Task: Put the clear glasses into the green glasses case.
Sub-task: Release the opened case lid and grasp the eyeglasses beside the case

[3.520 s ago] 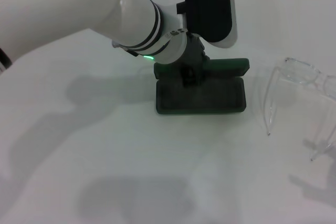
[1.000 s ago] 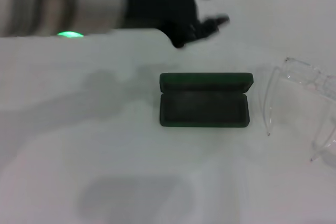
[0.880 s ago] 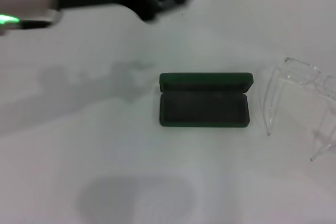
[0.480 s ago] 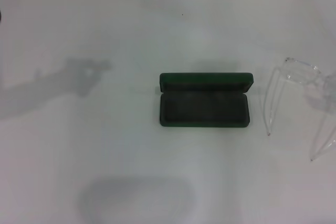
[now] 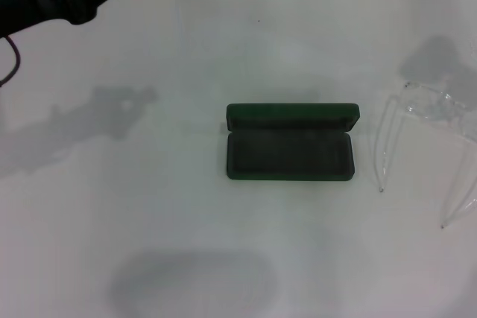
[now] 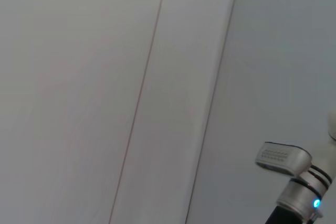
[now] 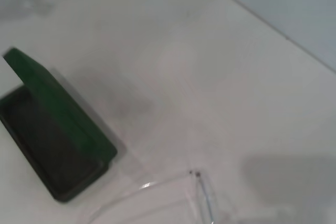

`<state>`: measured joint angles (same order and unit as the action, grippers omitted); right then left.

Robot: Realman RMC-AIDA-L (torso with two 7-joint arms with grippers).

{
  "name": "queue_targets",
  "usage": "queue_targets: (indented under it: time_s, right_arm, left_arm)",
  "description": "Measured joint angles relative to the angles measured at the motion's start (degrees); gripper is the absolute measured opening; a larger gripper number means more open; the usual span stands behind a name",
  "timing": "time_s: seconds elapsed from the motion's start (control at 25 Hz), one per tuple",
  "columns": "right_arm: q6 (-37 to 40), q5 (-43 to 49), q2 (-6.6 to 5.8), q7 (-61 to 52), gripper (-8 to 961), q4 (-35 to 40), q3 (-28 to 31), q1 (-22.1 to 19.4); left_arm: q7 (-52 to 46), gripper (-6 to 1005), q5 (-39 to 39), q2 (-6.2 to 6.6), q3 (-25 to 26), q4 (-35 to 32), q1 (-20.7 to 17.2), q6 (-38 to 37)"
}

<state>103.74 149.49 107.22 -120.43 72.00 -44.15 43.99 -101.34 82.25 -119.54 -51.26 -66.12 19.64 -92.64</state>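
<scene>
While open, green glasses case (image 5: 289, 143) beside clear glasses (image 5: 425, 147).

I see bright, even overhead light on white table (image 5: 223, 258), no hard glare. Soft grey shadows left of green glasses case (image 5: 289, 143), another blob nearer me than case, faint one beyond clear glasses (image 5: 428, 139). Right wrist view soft, slightly blurred. Left wrist view flat, dim grey.
</scene>
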Motion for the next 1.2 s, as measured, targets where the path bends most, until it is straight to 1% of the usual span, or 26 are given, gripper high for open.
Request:
queue_targets:
  time_s: [0.12,0.28,0.36,0.4,0.56,0.72,0.96,1.2]
  right_arm:
    - [-3.34,1.44,-0.07,0.07,672,-4.54,-4.63,1.05]
    - [-7.99,2.57,0.40,0.31,650,-9.12,-10.33,1.50]
    - [-10.28,3.22,0.84,0.44,541,-11.14,-11.88,1.86]
    - [-11.00,3.43,1.02,0.58,487,-11.87,-12.16,2.05]
    - [-14.40,4.52,2.29,1.55,482,-15.99,-12.79,3.36]
    - [-17.28,5.25,3.56,2.22,474,-18.23,-13.65,3.77]
    - [-19.63,7.81,5.17,2.23,460,-18.94,-14.13,3.86]
    - [-20.54,10.18,6.23,2.16,446,-19.39,-14.39,3.85]
  left_arm:
    - [1.00,51,-0.98,0.05,0.03,2.63,0.07,-0.01]
    - [2.21,51,-2.04,0.14,0.06,5.06,0.07,-0.22]
    - [2.75,52,-2.09,0.14,0.08,5.50,0.06,-0.29]
    - [2.84,52,-2.08,0.14,0.09,5.55,0.06,-0.30]
    - [3.18,52,-1.83,0.13,0.08,6.33,0.04,-0.34]
    - [3.43,52,-1.66,0.12,0.02,7.16,0.06,-0.37]
    - [3.84,53,-1.50,0.15,-0.09,7.77,0.11,-0.46]
    - [4.21,53,-1.47,0.18,-0.22,8.81,0.13,-0.51]
